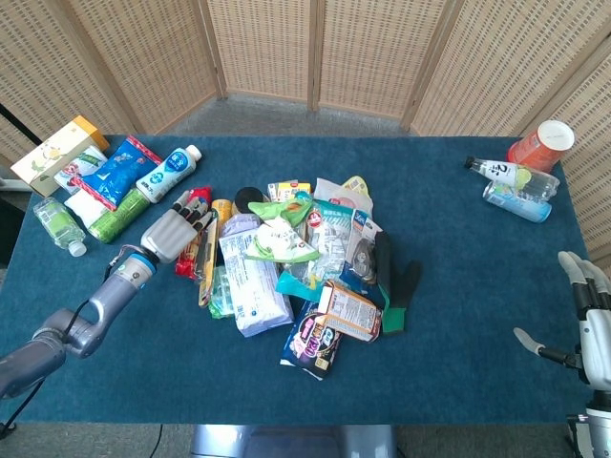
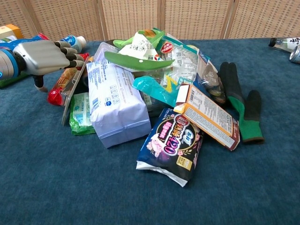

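Left of centre in head view: left hand (image 1: 172, 233), fingers apart and empty, over the red biscuit packet (image 1: 194, 236) at the pile's (image 1: 305, 262) left edge. Risk: nudging the neighbouring yellow-edged pack (image 1: 207, 262) sideways. Lower right: right hand (image 1: 594, 329), spread, idle.

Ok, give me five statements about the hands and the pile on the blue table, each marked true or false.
1. The left hand is over the red snack packet at the pile's left edge. True.
2. The right hand holds a bottle. False: it is open, holding nothing.
3. The black and green glove lies on the pile's right side. True.
4. The orange cup stands in the middle of the pile. False: it is at the table's far right corner.
5. The dark purple packet lies nearest the chest camera. True.
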{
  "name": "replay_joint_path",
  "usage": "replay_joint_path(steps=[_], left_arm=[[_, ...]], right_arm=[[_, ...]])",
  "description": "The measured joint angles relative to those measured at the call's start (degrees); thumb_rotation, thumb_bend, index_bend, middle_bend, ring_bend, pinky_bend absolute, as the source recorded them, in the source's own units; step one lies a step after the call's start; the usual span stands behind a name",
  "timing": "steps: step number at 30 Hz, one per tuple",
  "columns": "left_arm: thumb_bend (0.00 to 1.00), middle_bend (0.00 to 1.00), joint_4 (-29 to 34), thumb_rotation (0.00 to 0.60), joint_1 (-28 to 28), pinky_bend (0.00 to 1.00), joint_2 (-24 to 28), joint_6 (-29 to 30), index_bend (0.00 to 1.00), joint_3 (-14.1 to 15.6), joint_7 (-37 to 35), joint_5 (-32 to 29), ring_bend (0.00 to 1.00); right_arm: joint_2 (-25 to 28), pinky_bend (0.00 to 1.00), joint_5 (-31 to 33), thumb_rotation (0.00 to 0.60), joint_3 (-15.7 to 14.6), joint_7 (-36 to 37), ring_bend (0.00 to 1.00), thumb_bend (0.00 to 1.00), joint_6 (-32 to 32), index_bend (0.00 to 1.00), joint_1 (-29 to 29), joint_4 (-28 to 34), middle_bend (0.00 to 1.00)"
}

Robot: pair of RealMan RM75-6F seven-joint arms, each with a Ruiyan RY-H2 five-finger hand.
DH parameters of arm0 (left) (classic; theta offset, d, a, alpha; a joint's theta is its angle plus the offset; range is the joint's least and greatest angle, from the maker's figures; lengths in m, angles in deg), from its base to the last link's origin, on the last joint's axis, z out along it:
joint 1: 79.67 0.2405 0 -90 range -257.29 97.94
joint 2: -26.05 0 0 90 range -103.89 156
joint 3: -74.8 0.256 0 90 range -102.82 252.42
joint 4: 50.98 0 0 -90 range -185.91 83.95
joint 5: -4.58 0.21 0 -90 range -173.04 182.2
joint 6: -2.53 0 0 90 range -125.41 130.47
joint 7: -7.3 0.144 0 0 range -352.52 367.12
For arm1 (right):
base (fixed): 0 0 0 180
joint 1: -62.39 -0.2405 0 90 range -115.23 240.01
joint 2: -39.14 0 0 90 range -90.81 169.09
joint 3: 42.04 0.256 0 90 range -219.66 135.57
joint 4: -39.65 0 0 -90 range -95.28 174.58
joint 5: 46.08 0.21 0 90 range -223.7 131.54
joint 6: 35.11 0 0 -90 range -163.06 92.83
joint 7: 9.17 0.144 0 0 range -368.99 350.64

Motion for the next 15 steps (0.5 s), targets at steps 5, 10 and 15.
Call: replay_joint_path(steps=[5,10,15], left_arm=[[0.00,0.00,-1.6,0.600,-0.8,0.00,-0.9,0.1,0.05,0.7,1.2,0.2,0.00],[0.00,0.00,-2.9,0.600,-1.6,0.03,-2.4,0.3,0.18,2.0,2.3,1.4,0.00],[0.00,0.50,-4.7,0.600,-2.0,0.49,-3.7,3.0,0.65,2.8,2.6,3.0,0.35]], right_arm=[[0.1,0.00,-0.4,0.600,0.0,-0.1,0.00,0.00,-0.3,0.00,0.1,0.2,0.00],[0.2,0.00,-1.3,0.600,-0.1,-0.1,0.00,0.00,-0.9,0.00,0.3,0.5,0.00],[0.3,0.00,-1.7,0.600,-0.1,0.3,0.00,0.00,-1.4,0.00,0.5,0.6,0.00]])
